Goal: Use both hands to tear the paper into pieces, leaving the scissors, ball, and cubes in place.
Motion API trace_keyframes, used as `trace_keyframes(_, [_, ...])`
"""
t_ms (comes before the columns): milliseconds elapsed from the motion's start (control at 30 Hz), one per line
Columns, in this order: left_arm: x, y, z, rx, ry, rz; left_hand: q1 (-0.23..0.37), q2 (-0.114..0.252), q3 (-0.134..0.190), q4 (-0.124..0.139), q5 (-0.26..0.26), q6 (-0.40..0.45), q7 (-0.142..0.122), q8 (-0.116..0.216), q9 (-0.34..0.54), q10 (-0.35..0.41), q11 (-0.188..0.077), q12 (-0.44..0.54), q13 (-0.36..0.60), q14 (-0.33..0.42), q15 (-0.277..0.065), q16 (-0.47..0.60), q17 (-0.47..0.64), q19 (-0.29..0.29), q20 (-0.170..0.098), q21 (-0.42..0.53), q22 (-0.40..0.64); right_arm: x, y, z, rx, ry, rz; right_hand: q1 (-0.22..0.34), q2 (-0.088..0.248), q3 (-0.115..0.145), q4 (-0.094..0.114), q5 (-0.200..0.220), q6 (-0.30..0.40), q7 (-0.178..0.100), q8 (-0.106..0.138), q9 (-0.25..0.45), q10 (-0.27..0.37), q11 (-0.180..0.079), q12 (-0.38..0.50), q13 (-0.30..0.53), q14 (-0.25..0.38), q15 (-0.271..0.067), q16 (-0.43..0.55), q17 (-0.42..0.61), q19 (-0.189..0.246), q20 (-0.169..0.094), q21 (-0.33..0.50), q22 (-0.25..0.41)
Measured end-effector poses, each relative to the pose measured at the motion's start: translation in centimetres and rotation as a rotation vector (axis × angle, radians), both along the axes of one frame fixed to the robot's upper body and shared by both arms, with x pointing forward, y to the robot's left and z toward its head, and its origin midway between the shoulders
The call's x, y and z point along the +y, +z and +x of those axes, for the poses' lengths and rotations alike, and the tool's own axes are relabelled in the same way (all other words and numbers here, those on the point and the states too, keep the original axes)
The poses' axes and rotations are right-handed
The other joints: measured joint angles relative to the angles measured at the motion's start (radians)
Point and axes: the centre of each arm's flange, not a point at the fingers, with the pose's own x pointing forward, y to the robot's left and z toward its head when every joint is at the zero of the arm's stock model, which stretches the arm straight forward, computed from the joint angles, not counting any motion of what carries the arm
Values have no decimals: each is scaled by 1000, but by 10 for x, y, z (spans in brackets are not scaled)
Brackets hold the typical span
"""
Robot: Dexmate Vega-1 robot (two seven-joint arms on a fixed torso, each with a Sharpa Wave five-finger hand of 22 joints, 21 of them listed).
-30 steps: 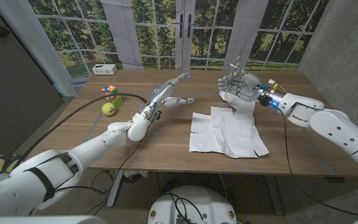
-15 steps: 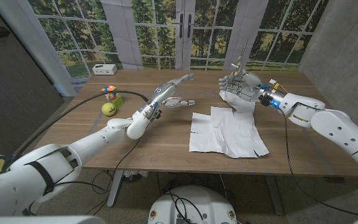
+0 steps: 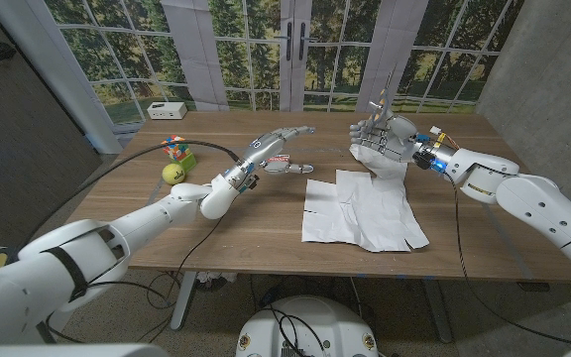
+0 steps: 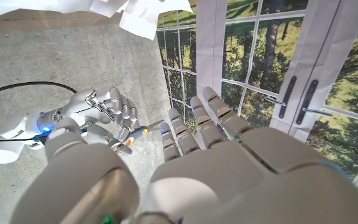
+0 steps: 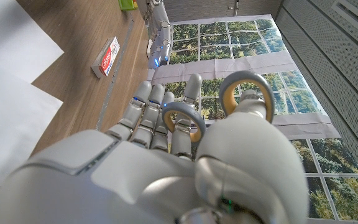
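Broadly, the wooden tabletop (image 3: 266,213) spreads under both arms, with a window wall of trees behind it. The paper (image 3: 360,208) lies flat on it right of centre, a wide white sheet creased and notched along its left and lower edges, with neither hand on it; its upper edge sits just below the right hand. The left arm (image 3: 117,238) reaches in over the tabletop's left half, and the left hand (image 3: 278,147) hangs above the wood just left of the paper's upper corner, fingers stretched out and apart, gripping nothing; the left wrist view shows the same spread fingers (image 4: 213,118). The right hand (image 3: 383,139) is raised near the far right of the tabletop and grips the scissors (image 3: 379,99), whose blades point upward above the hand. In the right wrist view the grey, yellow-lined handle loops (image 5: 246,96) ring the thumb and one outstretched finger. A small white box (image 3: 167,109) rests near the far left edge. The ball (image 3: 173,174), yellow-green, lies on the left side of the tabletop, and a multicoloured cube (image 3: 175,146) stands just behind it beside a small green block (image 3: 185,159).
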Motion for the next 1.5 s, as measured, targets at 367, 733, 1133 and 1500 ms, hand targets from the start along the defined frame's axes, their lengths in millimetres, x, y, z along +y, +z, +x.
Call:
trace_keyframes(367, [-10,-6,-4,16,-49,58,-22,1,-25,8,0,6,-5,0,5,9,1,0,0,11,0,0,0,7,0,-4,0,0,0,0,0,0,1,-5,5,0,0,0,0,0,0,0,0,0,-3,0,0,0,0,-5,0,0,-4,0])
trace_keyframes(733, [-22,-14,-8,29,-94,121,-22,1,-29,12,0,6,-5,4,5,9,2,0,0,11,0,0,0,9,2,-8,0,-1,-1,-1,-2,-1,4,-9,9,0,0,-4,0,0,-9,0,0,0,-3,0,0,0,0,-5,0,0,-4,0])
trace_keyframes(1133, [-32,-19,-11,26,-126,172,28,21,-24,-9,13,6,-5,4,9,9,2,0,5,11,0,0,0,9,2,-12,-2,-3,-3,-1,-1,-5,10,-15,14,0,0,-4,0,0,-9,0,-2,-2,-4,0,0,0,0,-4,0,0,-12,0])
trace_keyframes(1500, [-38,-25,-14,34,-150,214,63,30,-18,-18,24,6,-5,4,9,12,-2,0,9,11,0,0,0,12,-2,-16,-2,-4,-4,-1,-1,-8,13,-19,18,-4,4,-8,0,0,-9,0,-2,-2,-4,0,0,0,0,-5,0,0,-12,0])
